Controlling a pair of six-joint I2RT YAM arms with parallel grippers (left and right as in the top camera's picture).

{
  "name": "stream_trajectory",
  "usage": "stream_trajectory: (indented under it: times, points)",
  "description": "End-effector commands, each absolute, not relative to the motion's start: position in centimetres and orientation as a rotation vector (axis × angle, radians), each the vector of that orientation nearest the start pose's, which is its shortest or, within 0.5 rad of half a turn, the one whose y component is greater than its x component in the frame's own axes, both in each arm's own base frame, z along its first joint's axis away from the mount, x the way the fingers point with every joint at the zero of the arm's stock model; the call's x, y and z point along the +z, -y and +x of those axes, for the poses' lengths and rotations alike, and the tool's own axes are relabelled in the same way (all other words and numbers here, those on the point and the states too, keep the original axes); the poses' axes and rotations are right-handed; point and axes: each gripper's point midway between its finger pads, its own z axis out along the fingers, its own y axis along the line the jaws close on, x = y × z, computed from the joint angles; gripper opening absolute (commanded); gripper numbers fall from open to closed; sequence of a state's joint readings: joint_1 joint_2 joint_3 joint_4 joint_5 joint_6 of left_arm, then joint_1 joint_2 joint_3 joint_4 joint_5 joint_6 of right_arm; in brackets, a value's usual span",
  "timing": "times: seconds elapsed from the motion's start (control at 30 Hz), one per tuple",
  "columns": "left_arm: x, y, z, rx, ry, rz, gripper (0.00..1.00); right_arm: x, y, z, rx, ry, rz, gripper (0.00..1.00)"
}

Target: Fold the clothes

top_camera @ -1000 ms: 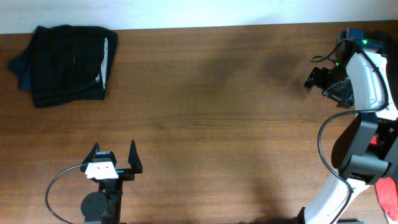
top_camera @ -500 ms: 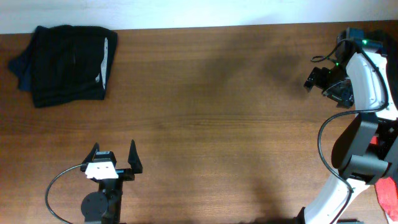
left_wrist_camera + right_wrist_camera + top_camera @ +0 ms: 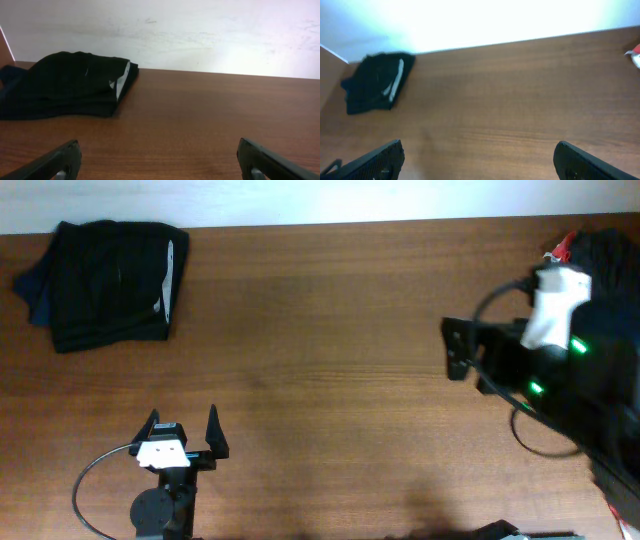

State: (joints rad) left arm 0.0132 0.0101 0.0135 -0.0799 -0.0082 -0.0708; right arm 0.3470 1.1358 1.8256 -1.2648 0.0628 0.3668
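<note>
Black clothes (image 3: 105, 280) lie folded; left hand (image 3: 182, 425) sits low, right hand (image 3: 450, 350) raised above table (image 3: 330, 380), both spread apart.

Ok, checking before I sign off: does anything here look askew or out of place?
Mostly tidy. The black garment lies folded at the table's far left corner; only a dark flap pokes out past its left edge.

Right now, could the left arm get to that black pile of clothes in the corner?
Probably yes: only bare table lies between the open left claw and the black clothes, though it looks a long stretch.
</note>
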Motion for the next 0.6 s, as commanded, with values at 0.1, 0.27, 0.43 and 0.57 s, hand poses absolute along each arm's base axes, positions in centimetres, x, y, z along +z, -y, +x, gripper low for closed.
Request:
stream_trajectory:
  times: [0.1, 0.27, 0.43, 0.57]
  points:
    - [15.6, -0.4, 24.6, -0.028, -1.650, -0.065, 0.99, 40.9, -2.7, 21.1, 0.285, -2.129, 0.263, 0.99]
    - [15.6, -0.4, 24.6, -0.028, -1.650, -0.065, 0.99, 31.7, -3.9, 21.4, 0.424, -1.975, 0.207, 0.99]
    - [15.6, -0.4, 24.6, -0.028, -1.650, -0.065, 0.99, 23.0, -6.3, 22.5, 0.562, -1.749, 0.057, 0.99]
    - [15.6, -0.4, 24.6, -0.028, -1.650, -0.065, 0.99, 19.6, -6.4, 23.0, 0.565, -1.636, 0.027, 0.99]
